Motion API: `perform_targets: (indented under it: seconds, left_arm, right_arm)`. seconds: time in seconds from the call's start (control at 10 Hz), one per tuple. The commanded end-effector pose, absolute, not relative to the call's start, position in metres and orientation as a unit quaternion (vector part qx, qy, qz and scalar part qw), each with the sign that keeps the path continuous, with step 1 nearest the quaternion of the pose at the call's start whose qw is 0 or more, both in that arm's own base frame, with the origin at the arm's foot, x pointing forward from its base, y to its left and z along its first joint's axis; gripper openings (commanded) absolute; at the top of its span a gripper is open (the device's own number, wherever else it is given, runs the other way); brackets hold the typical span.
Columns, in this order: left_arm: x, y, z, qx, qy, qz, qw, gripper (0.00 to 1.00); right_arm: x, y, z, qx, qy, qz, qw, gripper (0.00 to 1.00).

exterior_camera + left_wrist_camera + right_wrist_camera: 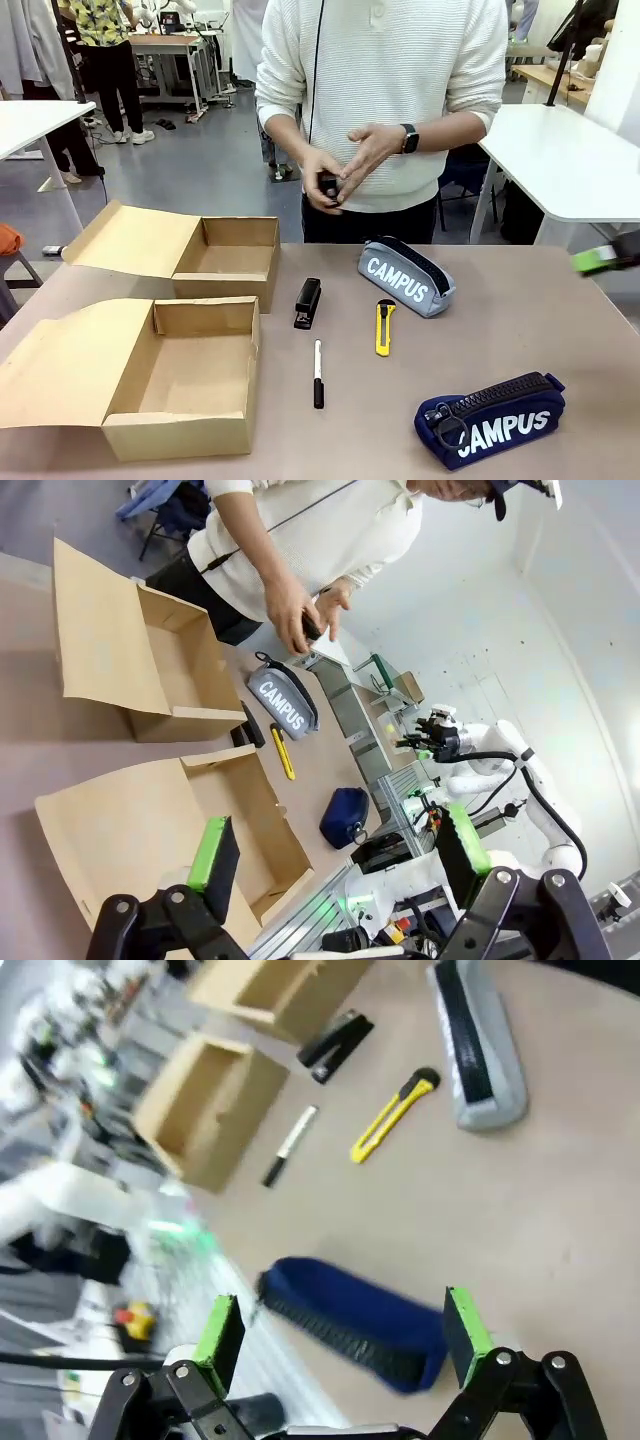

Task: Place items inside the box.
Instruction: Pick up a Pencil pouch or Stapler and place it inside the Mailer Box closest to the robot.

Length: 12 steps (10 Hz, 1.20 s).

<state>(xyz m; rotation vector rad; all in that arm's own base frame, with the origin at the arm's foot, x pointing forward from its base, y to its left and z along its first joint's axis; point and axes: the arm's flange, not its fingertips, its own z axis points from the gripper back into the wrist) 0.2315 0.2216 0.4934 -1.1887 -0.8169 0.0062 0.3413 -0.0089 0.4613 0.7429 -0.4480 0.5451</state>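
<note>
On the table lie a grey "CAMPUS" pouch (405,277), a navy one (490,420), a black stapler (307,302), a yellow utility knife (384,326) and a black marker pen (318,373). Two open cardboard boxes stand at the left, one near (180,385) and one farther back (225,260). My right gripper (342,1328) is open above the navy pouch (350,1320), apart from it; its green pad (603,259) shows blurred at the right edge. My left gripper (335,850) is open and holds nothing, high up, off to the near side of the boxes.
A person in a white sweater stands at the far edge, both hands on a small dark thing (330,187) above the table. Each box's flat lid lies spread to the left (60,365). Bare tabletop lies between the pouches (520,330).
</note>
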Motion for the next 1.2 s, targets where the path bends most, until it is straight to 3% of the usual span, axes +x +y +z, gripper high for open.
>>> perform_targets:
  seconds: [0.0,0.1,0.4,0.5,0.8,1.1]
  left_arm:
    - [0.231,0.222,0.495,-0.546,-0.385,-0.006,0.745,1.0]
    - [0.231,0.222,0.495,-0.546,-0.385,-0.006,0.745,1.0]
    - [0.231,0.222,0.495,-0.546,-0.385,-0.006,0.745,1.0]
    - [0.231,0.222,0.495,-0.546,-0.385,-0.006,0.745,1.0]
    - [0.231,0.222,0.495,-0.546,-0.385,-0.006,0.745,1.0]
    - [0.231,0.222,0.495,-0.546,-0.385,-0.006,0.745,1.0]
  right_arm:
    - [0.327,0.041,0.418,0.261,-0.235,0.308,0.884,1.0]
    - [0.341,-0.009,0.461,0.355,-0.214,0.261,0.872,1.0]
    - [0.341,-0.009,0.461,0.355,-0.214,0.261,0.872,1.0]
    - [0.349,0.002,0.459,0.338,-0.221,0.276,0.872,1.0]
    - [0.447,0.073,0.448,0.28,-0.206,0.32,0.882,1.0]
    - [0.515,0.143,0.42,0.184,-0.183,0.349,0.901,1.0]
